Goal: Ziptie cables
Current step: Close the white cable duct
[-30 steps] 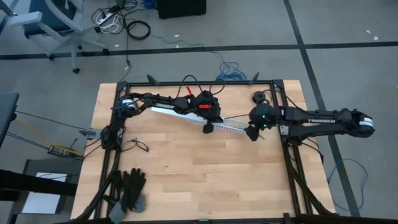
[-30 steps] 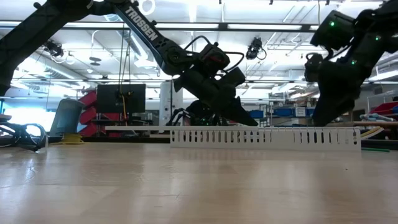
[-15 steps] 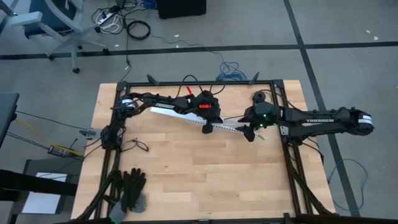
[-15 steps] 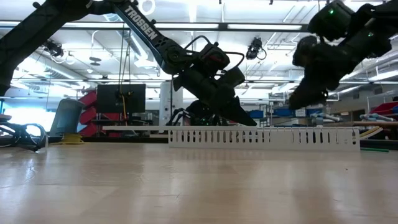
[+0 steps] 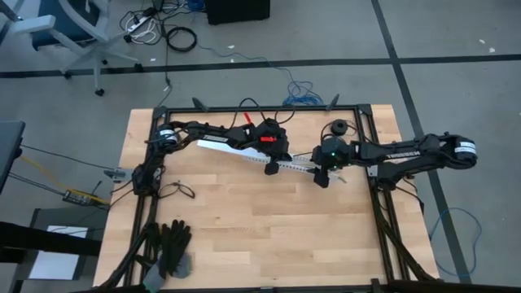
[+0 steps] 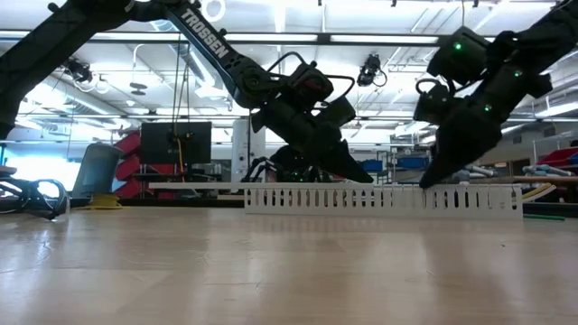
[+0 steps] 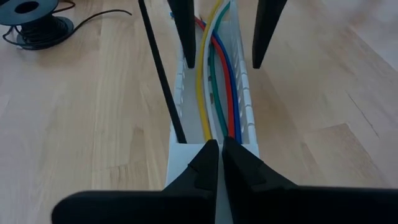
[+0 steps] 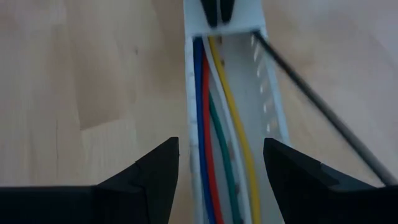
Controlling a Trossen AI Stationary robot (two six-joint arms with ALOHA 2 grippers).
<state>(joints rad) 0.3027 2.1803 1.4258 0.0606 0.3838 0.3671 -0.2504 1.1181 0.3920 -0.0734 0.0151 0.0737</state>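
Note:
Several cables, yellow, white, green, blue and red (image 7: 219, 93) (image 8: 214, 118), lie side by side along the inside of a long white slotted channel (image 5: 228, 149) (image 6: 379, 199) that rests flat on the table. My left gripper (image 7: 219, 152) (image 5: 271, 168) is shut and sits on the white cover over the channel. My right gripper (image 8: 221, 171) (image 5: 323, 177) is open a short way to the right along the channel, one finger at each wall. A thin black strand (image 7: 163, 74) slants up from the channel's wall beside the left gripper. My left gripper has its shut fingertips (image 7: 211, 155) down on the cover near its end, and the cables run out of sight under it. It comes slanting down from the far left, along the channel. Whether it pinches the cover or only presses cannot be told. My right gripper: whether its fingers touch the channel's walls cannot be told.
A black spool (image 5: 338, 127) (image 7: 28, 18) stands near the table's far right corner. Dark gloves (image 5: 172, 242) lie at the near left, with a pair of black-framed glasses beyond them. Bare wood lies in front of the channel toward the near edge.
My right gripper has moved toward the table's left along the channel, closer to the left gripper. It rose above the channel on the way, then dipped so its fingertips are back at the channel's top edge.

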